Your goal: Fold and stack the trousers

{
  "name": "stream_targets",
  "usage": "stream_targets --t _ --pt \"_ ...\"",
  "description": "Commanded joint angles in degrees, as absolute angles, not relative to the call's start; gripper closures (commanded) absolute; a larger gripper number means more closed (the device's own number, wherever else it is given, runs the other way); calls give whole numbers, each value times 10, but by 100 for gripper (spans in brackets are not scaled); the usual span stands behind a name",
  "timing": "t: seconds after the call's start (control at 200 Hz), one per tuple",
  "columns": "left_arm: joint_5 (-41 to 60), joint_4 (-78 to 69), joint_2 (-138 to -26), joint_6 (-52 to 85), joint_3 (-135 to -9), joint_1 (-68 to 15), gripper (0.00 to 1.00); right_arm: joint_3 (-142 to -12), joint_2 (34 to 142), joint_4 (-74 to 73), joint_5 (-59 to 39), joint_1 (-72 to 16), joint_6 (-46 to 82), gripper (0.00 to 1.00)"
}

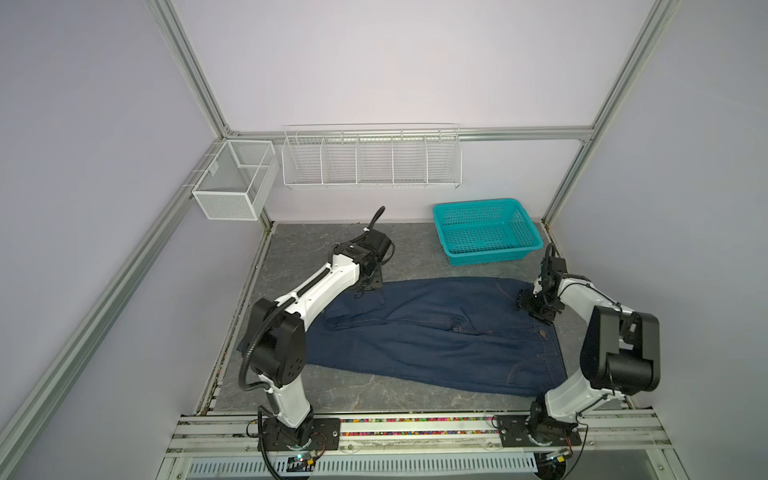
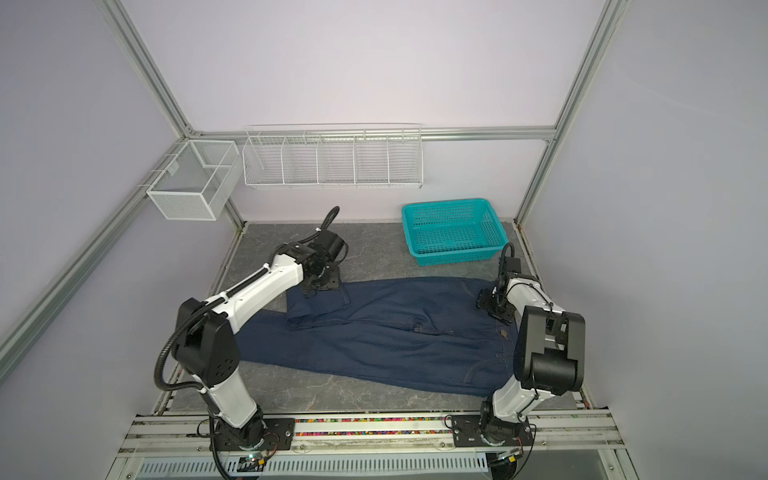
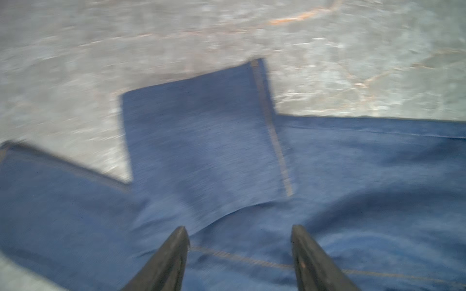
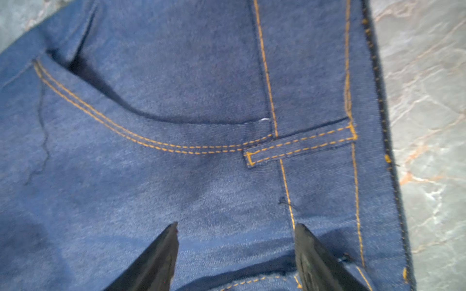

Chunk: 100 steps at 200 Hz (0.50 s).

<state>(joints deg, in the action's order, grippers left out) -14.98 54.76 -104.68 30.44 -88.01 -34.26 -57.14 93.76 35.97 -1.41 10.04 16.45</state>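
Both grippers are open and empty above the trousers [image 1: 419, 336], fingers of the left gripper [image 3: 239, 229] behind the folded cuff [image 3: 201, 138], those of the right gripper [image 4: 236, 226] over the waistband [image 4: 312, 63], seemingly to take each end.

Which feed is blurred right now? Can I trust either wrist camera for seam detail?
Left wrist view: motion-smeared, the trousers and table streak, seams unreliable. Right wrist view: mostly crisp, belt loop stitching reads clearly. Both top views: sharp, evenly lit, no glare, only soft shadows.
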Motion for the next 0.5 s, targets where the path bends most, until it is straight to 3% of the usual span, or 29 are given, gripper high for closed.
stream_targets --t 0.0,0.395,0.495 --pt "-104 533 -1104 292 -908 -362 38 -566 925 371 -27 104 150 26" --pt "-136 518 -1240 278 -961 -367 49 -549 933 362 -28 104 145 26" --pt "-150 521 -1253 271 -964 -367 57 -549 935 361 -27 105 143 26"
